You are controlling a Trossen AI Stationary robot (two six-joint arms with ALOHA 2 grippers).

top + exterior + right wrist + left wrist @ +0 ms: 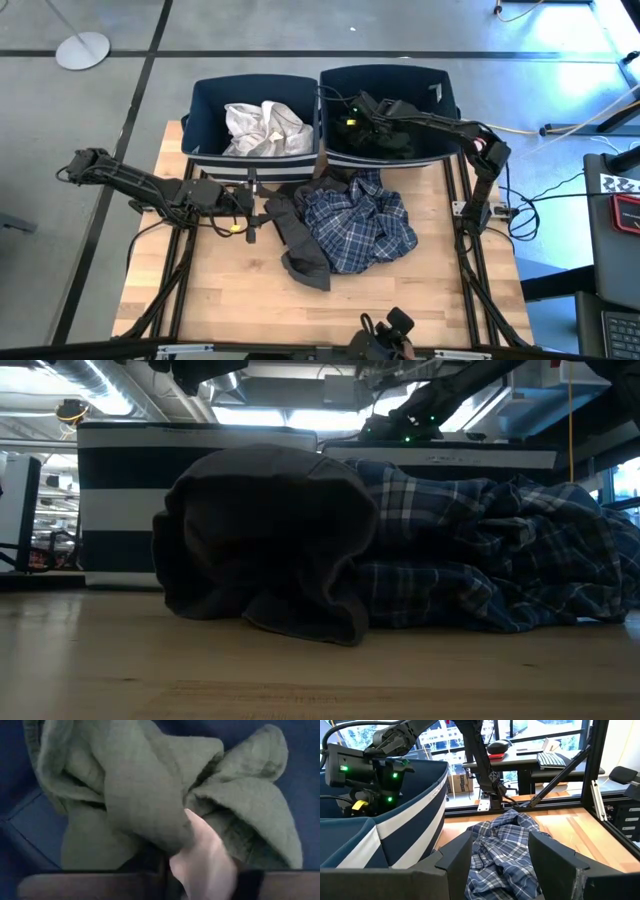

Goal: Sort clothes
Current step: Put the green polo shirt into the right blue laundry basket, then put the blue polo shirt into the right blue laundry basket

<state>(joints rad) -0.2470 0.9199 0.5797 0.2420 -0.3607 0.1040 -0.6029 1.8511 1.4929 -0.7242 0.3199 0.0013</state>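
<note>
Green garment [150, 805] fills our right gripper's [165, 865] view inside the right bin [445, 95]; we cannot tell whether it is gripped. White [262, 128] is binned; plaid [360, 225] and grey [300, 245] remain tabled by our left gripper [250, 205], parted, empty.

Beyond my table: grey concrete floor [90, 120] crossed by dark seams. White round stand base [82, 49] stood on floor off table's far left corner. Cables [590, 120] trailed over floor at my right. Right of table, desk [540, 762] carried keyboard [559, 758] and dark mouse-like object [498, 745]. Large windows [440, 735] let in daylight. Ceiling ducts [90, 380] ran overhead.
</note>
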